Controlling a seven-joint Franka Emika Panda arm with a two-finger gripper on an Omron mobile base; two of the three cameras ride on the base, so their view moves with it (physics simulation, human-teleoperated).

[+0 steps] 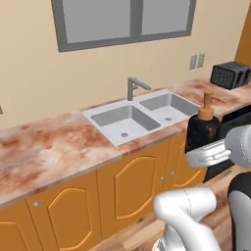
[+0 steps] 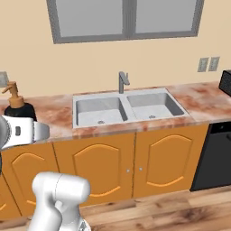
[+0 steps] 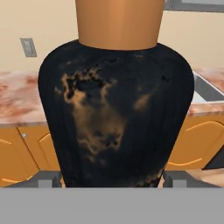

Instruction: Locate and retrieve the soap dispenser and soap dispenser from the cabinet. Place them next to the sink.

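Hand view puts the black soap dispenser (image 3: 116, 113) right against the lens, my claw (image 3: 113, 178) pinching its base, carried in the air before the tabletop (image 1: 54, 142). I still have to set it beside the sink (image 1: 147, 115), then fetch the second one.

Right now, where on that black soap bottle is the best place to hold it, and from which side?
Grip the black soap dispenser low on its wide round body, coming in level from the side, fingers on opposite flanks. The narrow copper-orange pump on top looks too slim and loose to hold. The tool already seems to hold the upright bottle this way.
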